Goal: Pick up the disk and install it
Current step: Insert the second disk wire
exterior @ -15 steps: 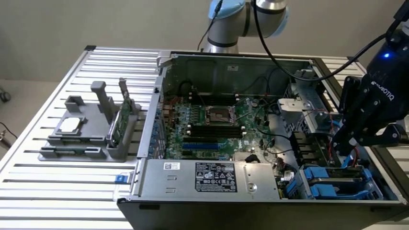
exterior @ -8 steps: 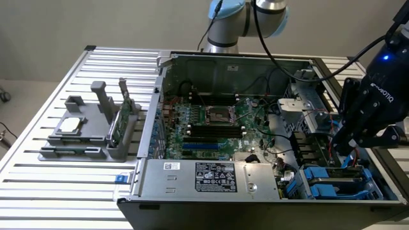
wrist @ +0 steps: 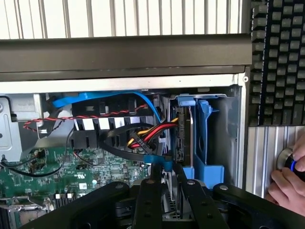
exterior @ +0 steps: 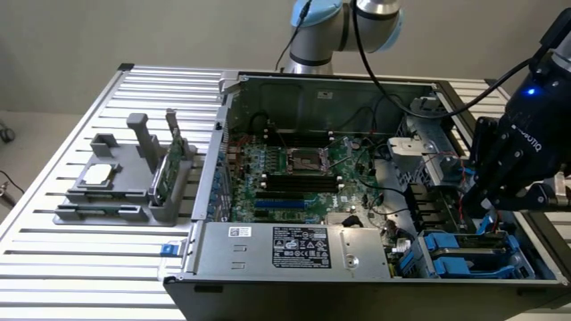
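The gripper (wrist: 164, 191) appeared nearest in the wrist view, its black linkages converging on two fingers (wrist: 150, 188) set close together with only a narrow gap between them; whether they clamped anything could not be told, since the space between the tips was hidden by the linkage. Just beyond the fingertips stood the disk (wrist: 185, 129), on edge inside its blue carrier (wrist: 205, 138), seated in the drive bay at the corner of the computer case (wrist: 124, 83). Beside the disk a bundle of yellow, red and black power cables (wrist: 147, 133) and a blue data cable (wrist: 100, 98) ran over the black housing beside the green motherboard (wrist: 57, 167). Outside the case wall, a person's hand (wrist: 286, 183) rested at a round lit button. In the exterior view the arm reached in from that view's right, its dark wrist housing (exterior: 526, 154) tilted downward over the near right corner of the open case, the gripper (exterior: 486, 217) lowered just above the blue drive bays (exterior: 469, 257). Farther off lay the power supply (exterior: 295, 247), then the processor socket (exterior: 303, 160), and, well apart on the slatted table (exterior: 53, 267), a grey fixture (exterior: 125, 180) holding a small square chip (exterior: 98, 174) and a green circuit card (exterior: 174, 157).
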